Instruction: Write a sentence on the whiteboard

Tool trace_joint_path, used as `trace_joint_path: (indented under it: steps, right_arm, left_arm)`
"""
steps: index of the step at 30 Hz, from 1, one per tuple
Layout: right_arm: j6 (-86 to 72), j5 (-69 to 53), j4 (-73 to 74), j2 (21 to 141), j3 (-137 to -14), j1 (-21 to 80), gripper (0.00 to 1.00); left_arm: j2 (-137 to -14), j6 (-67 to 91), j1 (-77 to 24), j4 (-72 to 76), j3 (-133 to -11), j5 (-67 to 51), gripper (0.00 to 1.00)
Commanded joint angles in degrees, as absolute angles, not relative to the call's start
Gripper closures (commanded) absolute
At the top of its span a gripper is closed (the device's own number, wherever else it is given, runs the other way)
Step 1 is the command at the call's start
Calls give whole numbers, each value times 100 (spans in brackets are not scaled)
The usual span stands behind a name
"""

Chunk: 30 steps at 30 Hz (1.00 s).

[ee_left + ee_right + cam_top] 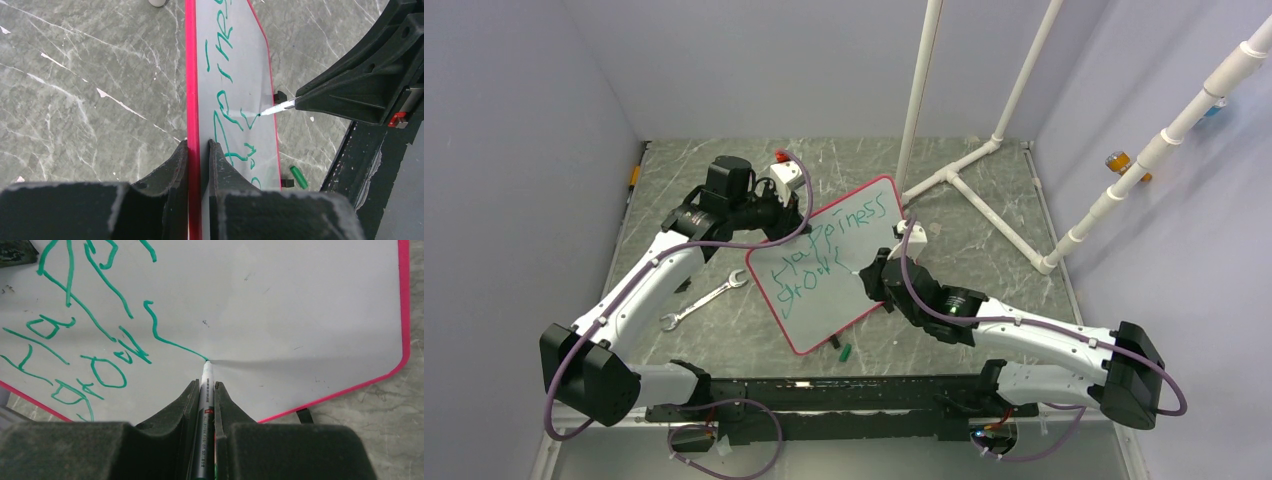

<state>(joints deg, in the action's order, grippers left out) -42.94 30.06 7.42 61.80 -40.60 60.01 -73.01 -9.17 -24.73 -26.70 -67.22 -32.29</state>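
1. The whiteboard [829, 265] is mid-table and skewed, its long edges running 8 to 2 o'clock in the top view.
2. The left gripper [198, 145] is clamped on the board's red-pink frame at its 11 o'clock edge, one finger on each face.
3. The right gripper [205, 385] is over the board's 4 o'clock side, pinched shut on a marker [206, 405]. The marker tip touches the white surface.
4. The sentence [834, 245] is in green and slants toward 2 o'clock. "happiness" is on top and roughly "grow" is below. One stroke runs straight into the marker tip.
5. A wrench [704, 303] lies on the table at the board's 9 o'clock, near it but apart.
6. A green cap [845, 351] lies at the board's 6 o'clock, just beside a black clip foot [286, 183].
7. A white pipe frame [984, 150] stands at 1 o'clock, behind the board.
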Motion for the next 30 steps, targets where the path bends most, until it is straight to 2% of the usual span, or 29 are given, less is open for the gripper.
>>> trace_joint_path:
  steps: [1,14,24,30]
  right_arm:
    - [-4438,3096,739,6109,-4001,5977,100]
    - [-3843,2269,52,6501,-4282,6014,100]
    - [-3540,1467,-702,5835,-3844,6173,100]
    - [-3535,1469,-795,5784,-3608,6341,100]
  left_arm:
    - [-7181,-1239,-2491,-2467,-6897,-3078,100]
    - [-7154,-1250,-2494,-2461,-6882,-3059,100]
    - [-7148,-1240,-2491,-2461,-6875,-3043,100]
    - [-7146,-1245,-2496,-2459,-6875,-3038,100]
